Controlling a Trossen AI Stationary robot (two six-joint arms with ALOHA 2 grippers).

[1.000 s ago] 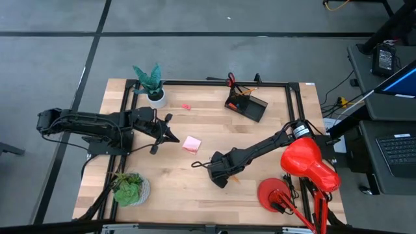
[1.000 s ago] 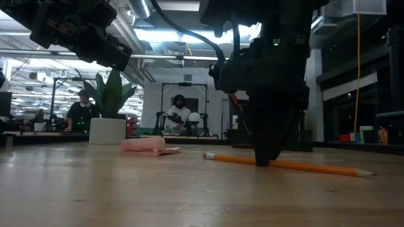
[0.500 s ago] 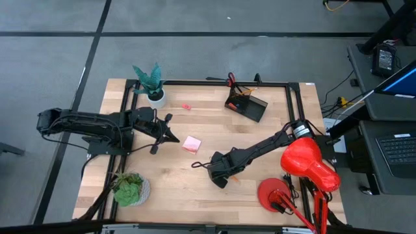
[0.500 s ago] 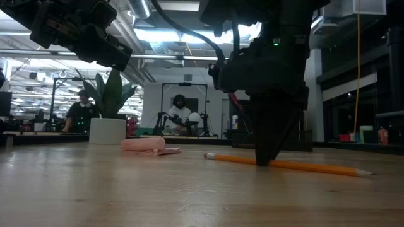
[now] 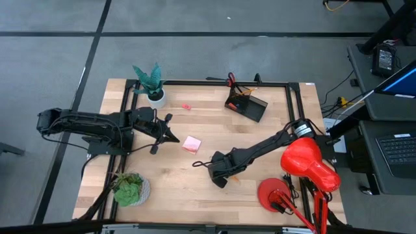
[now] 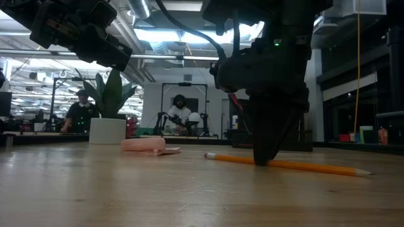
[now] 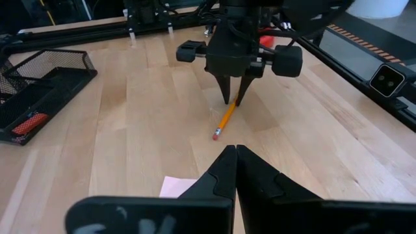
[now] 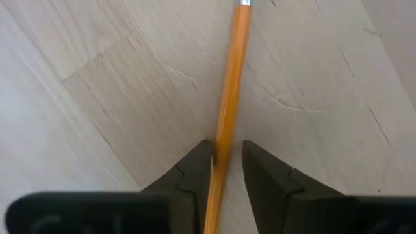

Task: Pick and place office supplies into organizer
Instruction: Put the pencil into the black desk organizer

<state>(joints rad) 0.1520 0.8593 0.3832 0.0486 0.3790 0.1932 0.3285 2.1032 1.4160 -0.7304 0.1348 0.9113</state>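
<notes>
High view: right gripper (image 5: 223, 170) is sitting low over the table's (image 5: 195, 188) front middle, pencil mostly hidden under it. Pink sticky-note pad (image 5: 191, 143) is lying just beyond, left gripper (image 5: 170, 137) hovering beside it, fingers pressed together, holding nothing. Organizer (image 5: 246, 104) is standing well apart at the far edge; red lamp (image 5: 305, 162) is crowding the right arm.

Low view: pencil (image 6: 287, 165) is lying flat on the wood, fingertips touching down on it.

Left wrist view: pencil's eraser end is pointing toward the pad (image 7: 179, 187).

Right wrist view: fingers (image 8: 195, 170) are straddling the pencil (image 8: 229, 117), one pad touching, a narrow gap at the other, not clamped.
</notes>
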